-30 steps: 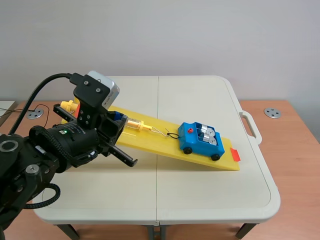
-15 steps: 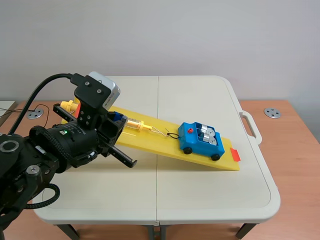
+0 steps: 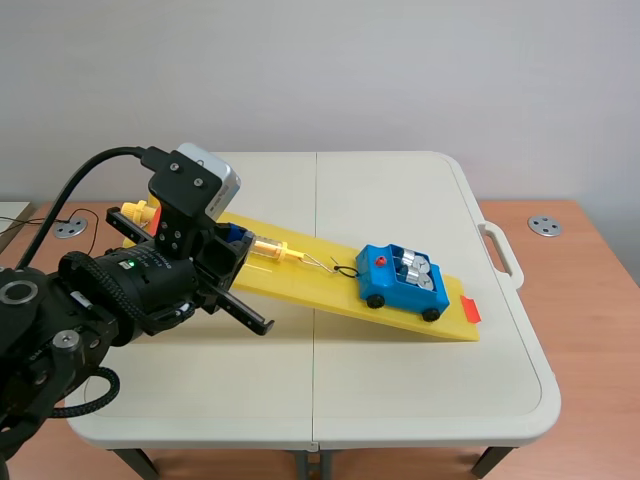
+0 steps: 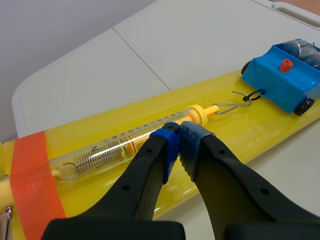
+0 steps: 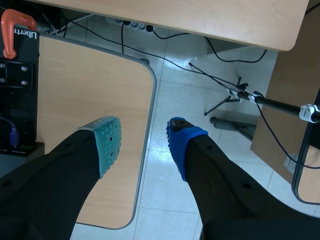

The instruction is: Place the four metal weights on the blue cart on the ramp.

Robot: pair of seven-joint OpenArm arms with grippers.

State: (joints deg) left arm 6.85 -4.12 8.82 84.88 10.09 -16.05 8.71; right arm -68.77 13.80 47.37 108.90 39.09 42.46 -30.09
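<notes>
Left gripper point(image 4: 178, 137) I read as closed, empty, over scale point(image 4: 110, 147), right gripper point(image 5: 144, 142) apart, weights point(image 3: 415, 267) in cart point(image 3: 395, 290) on ramp point(image 3: 320, 290)

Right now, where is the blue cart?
In the scene view, the blue cart sits low on the yellow ramp, right of centre, hooked to the spring scale.
</notes>
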